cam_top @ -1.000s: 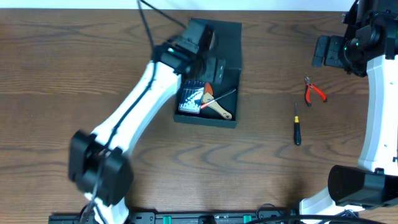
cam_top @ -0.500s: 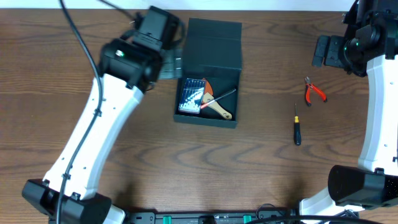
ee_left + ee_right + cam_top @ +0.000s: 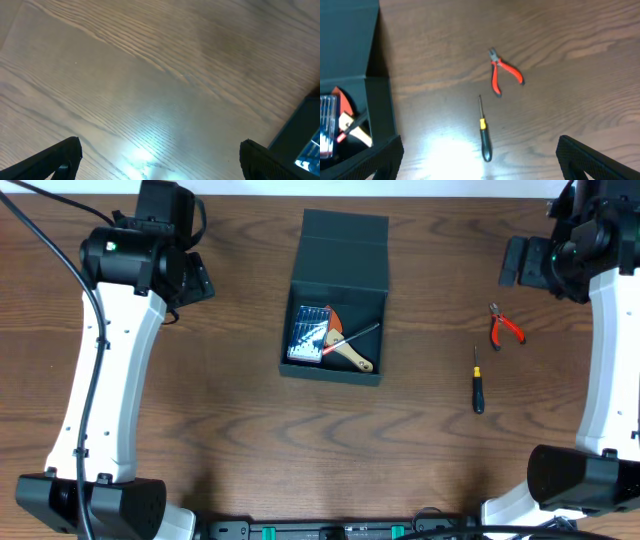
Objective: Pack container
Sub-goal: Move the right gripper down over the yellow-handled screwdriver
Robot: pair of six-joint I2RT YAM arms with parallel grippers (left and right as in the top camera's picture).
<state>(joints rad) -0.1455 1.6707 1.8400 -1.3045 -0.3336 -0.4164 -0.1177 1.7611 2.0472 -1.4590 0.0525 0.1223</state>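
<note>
The left pincer (image 3: 160, 161) hovers over bare brown wooden table (image 3: 200, 430), its two dark fingers spread wide at the lower corners of the left wrist view with nothing between them. The dark teal-green square container (image 3: 345, 242) sits well off to this pincer's right. Only one of its corners shows at the edge of the left wrist view. The flap lid is folded back flat and the box stands open.

Inside the box lie a small blue clear-fronted bit case (image 3: 305, 337), a tool with a pale wooden handle (image 3: 352, 357) and a thin rod with a red end (image 3: 345, 337) resting across it.

The right pincer (image 3: 477, 161) is also spread wide and holds nothing. Ahead of it, on the table, lie a pair of small red-handled pliers (image 3: 502, 72). Nearer to it lies a slim screwdriver with a black handle and yellow band (image 3: 484, 135). The two tools are close but not touching. The container lies to this pincer's left, apart from both tools, its open compartment just in view at the edge of the right wrist view.
</note>
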